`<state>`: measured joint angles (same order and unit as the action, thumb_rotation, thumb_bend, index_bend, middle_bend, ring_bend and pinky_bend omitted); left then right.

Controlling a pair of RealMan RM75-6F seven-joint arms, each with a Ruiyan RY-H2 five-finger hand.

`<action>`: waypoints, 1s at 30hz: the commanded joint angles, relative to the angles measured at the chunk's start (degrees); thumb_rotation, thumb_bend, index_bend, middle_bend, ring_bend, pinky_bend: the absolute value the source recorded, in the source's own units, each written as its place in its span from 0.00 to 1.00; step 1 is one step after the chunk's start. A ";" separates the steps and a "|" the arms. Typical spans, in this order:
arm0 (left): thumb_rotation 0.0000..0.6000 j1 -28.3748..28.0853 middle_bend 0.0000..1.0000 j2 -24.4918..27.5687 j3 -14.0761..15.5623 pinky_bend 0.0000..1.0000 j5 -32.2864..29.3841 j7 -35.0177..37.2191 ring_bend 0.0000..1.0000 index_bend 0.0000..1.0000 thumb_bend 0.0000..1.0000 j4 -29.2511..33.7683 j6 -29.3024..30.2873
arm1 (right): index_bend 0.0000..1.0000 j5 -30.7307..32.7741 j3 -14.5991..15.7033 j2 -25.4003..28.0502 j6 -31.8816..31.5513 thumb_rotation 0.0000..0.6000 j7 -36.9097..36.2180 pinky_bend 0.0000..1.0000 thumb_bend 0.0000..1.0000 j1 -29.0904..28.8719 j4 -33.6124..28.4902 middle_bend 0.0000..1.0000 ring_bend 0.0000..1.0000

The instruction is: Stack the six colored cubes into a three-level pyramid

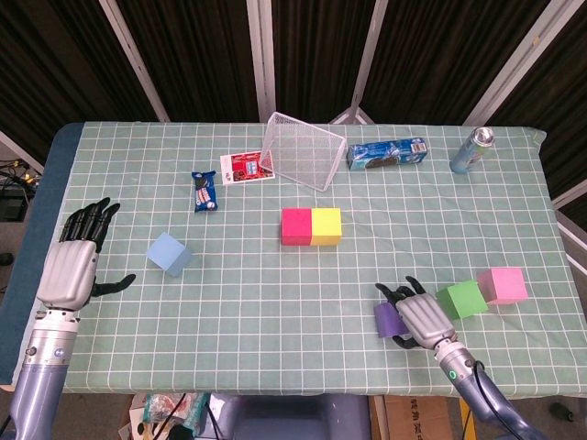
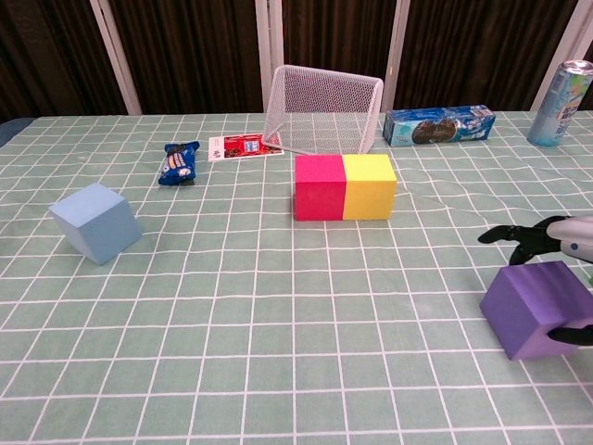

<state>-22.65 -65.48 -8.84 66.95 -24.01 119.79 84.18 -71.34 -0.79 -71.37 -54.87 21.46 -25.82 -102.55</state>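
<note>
A magenta cube (image 1: 296, 226) and a yellow cube (image 1: 326, 226) sit side by side, touching, at the table's middle. The light blue cube (image 1: 169, 254) lies tilted at the left, with my left hand (image 1: 71, 266) beside it, fingers spread and holding nothing. Near the front right, my right hand (image 1: 420, 316) wraps the purple cube (image 2: 533, 301): fingers (image 2: 519, 235) curl over its far side and the thumb presses its near face. A green cube (image 1: 461, 299) and a pink cube (image 1: 503, 285) stand just right of that hand.
A wire basket (image 1: 303, 151) lies tipped at the back, with a red card (image 1: 245, 168) and a blue snack packet (image 1: 204, 192) to its left. A blue cookie box (image 1: 387, 153) and a drink can (image 1: 472, 149) stand at the back right.
</note>
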 commanded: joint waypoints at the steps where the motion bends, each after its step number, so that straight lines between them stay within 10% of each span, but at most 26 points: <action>1: 1.00 0.09 0.00 0.01 -0.09 0.00 0.04 0.04 0.00 0.00 0.11 -0.02 -0.13 | 0.00 0.10 -0.19 -0.22 -0.12 1.00 0.05 0.00 0.29 -0.28 -0.01 0.38 0.25; 14: 1.00 0.55 0.00 0.24 -1.01 0.00 -0.06 0.35 0.00 0.00 0.11 -0.15 -0.54 | 0.00 8.75 -6.70 0.07 2.84 1.00 2.38 0.00 0.29 -6.68 -0.67 0.39 0.27; 30: 1.00 0.80 0.00 -0.05 -2.44 0.00 -1.24 -0.74 0.00 0.00 0.11 -1.41 0.02 | 0.00 36.27 -12.76 -3.84 11.06 1.00 11.70 0.00 0.29 -24.65 11.84 0.39 0.27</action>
<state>-21.86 -65.54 -11.24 65.75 -24.73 118.42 84.19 -38.81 -13.16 -73.67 -45.34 31.49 -47.46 -93.94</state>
